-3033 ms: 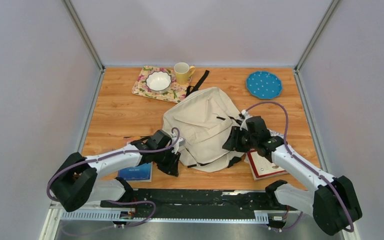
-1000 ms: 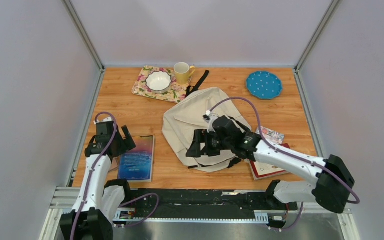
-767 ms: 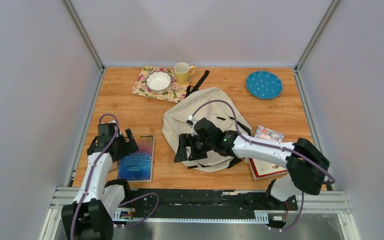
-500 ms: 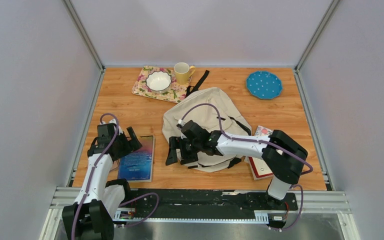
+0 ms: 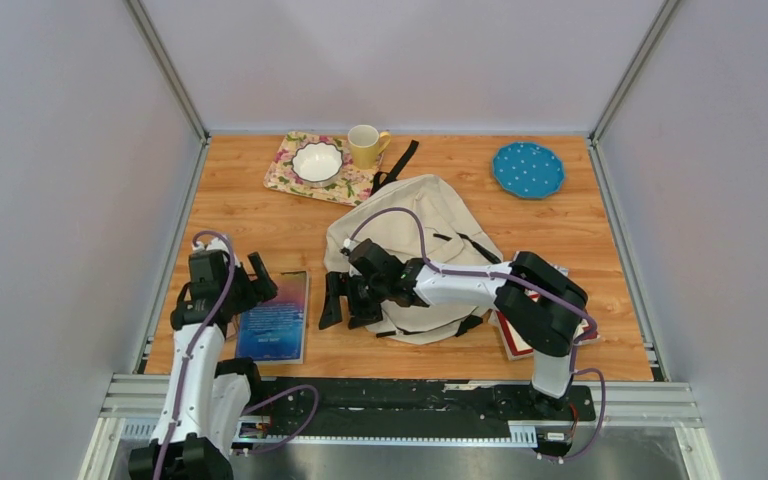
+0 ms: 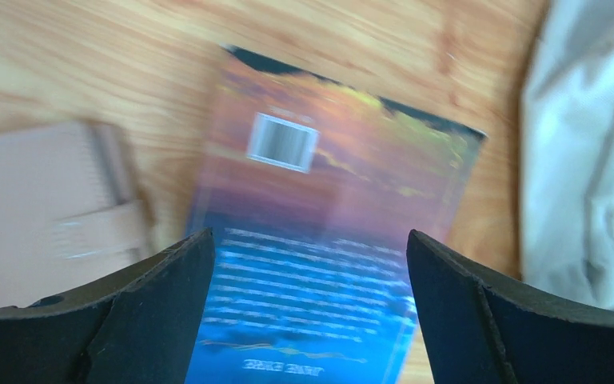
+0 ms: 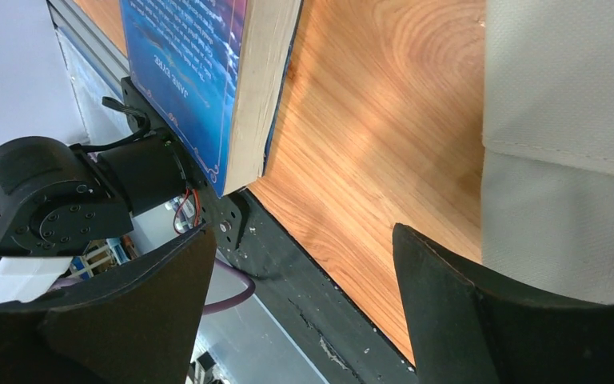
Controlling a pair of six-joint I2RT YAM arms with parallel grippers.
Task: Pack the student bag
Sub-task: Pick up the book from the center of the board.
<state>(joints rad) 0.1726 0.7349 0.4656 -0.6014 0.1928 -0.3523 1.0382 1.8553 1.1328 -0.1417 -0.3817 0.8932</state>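
Wooden table (image 5: 250,220): blue book (image 5: 278,318) near student bag (image 5: 410,215).

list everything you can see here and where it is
student bag: one, cream with black straps, middle of table
blue book: one, flat, near left, beside the bag
notebook: one, beige, blurred, next to the blue book
placemat: one, floral, far left of centre
bowl: one, white, on the placemat
mug: one, yellow, at the placemat's far right corner
plate: one, blue with white dots, far right
red-edged book: one, near right, partly under the right arm
table: one, wooden
left gripper: open, over the blue book
right gripper: open, at the bag's near left edge
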